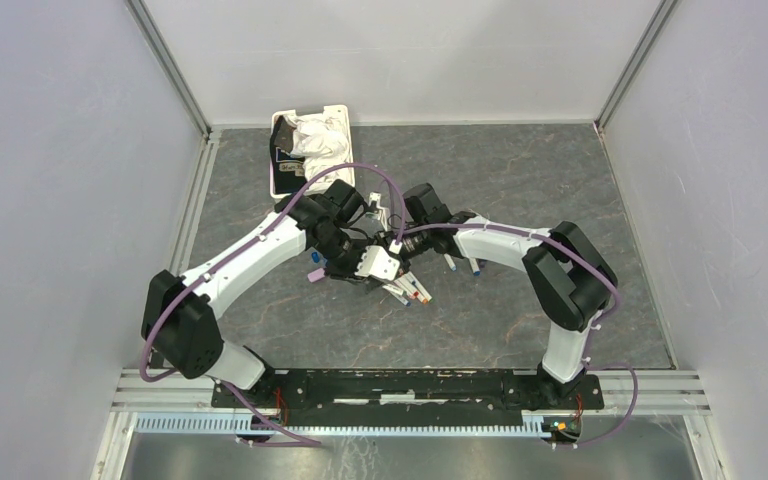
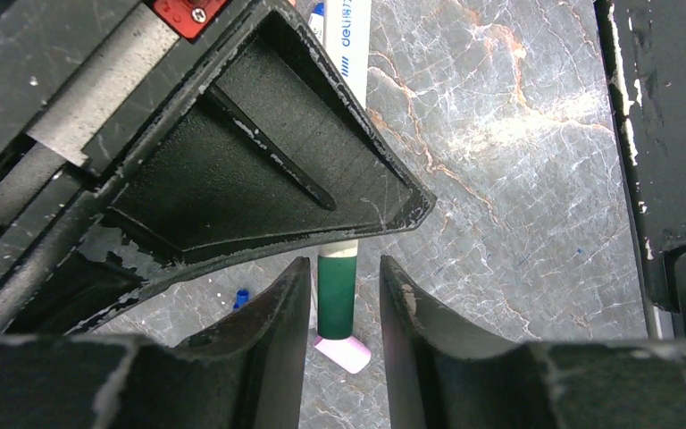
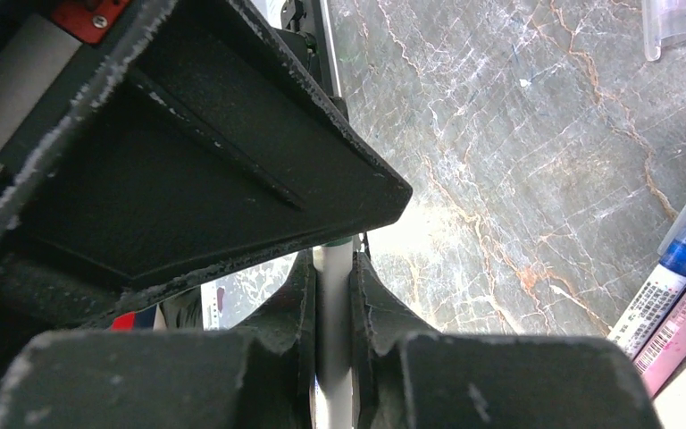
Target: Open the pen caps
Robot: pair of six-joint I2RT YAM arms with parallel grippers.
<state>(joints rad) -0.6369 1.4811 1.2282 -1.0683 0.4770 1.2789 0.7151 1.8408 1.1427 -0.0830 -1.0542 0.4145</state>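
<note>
Blue "deli" lettering on the white pen barrel (image 2: 354, 40).

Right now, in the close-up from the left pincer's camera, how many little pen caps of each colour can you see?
Green cap: 1
Pink cap: 1
Blue bit, too small to be sure it is a cap: 1
Total: 3, or 2 without the blue bit.

Left arm (image 1: 245, 262) and right arm (image 1: 505, 240) bend inward from their bases, wrists nearly meeting low at centre. The left gripper (image 2: 338, 290) has its jaws slightly parted, while the right gripper (image 3: 333, 268) clamps a thin white pen barrel (image 3: 333, 340).
</note>
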